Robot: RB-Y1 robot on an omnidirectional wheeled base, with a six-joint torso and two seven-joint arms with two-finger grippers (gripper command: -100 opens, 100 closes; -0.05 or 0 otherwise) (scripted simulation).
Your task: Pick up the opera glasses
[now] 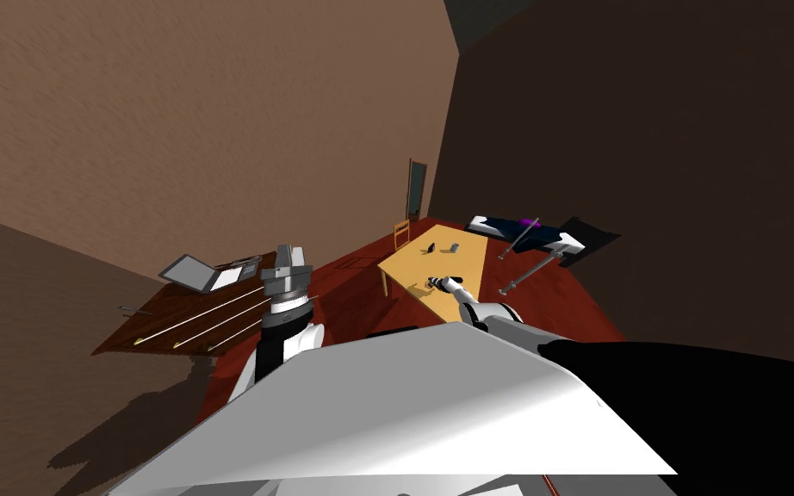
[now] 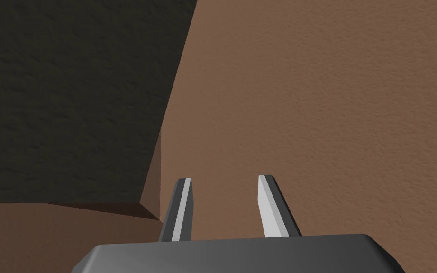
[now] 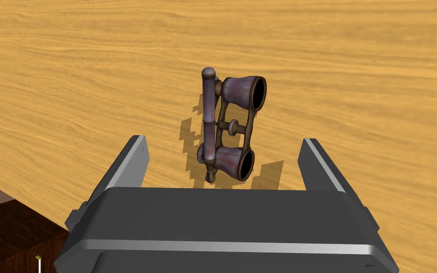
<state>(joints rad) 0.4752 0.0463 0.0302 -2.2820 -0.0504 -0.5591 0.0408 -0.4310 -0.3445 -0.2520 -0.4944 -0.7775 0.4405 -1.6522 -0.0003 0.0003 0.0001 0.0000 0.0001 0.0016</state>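
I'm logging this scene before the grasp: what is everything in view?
opera glasses: one, purple-brown, on the light table between the right gripper's fingers, apart from both
light table: one, yellow-tan wood, ahead to the right
small objects: two, dark and grey, toward that table's far end
chair: one, wooden, at its far end
dark table: one, dark brown, to the left
laptop: one, grey, open, on the dark table
rods: three, thin, pale, on the dark table
left gripper: open, raised on the left
right gripper: open, over the light table
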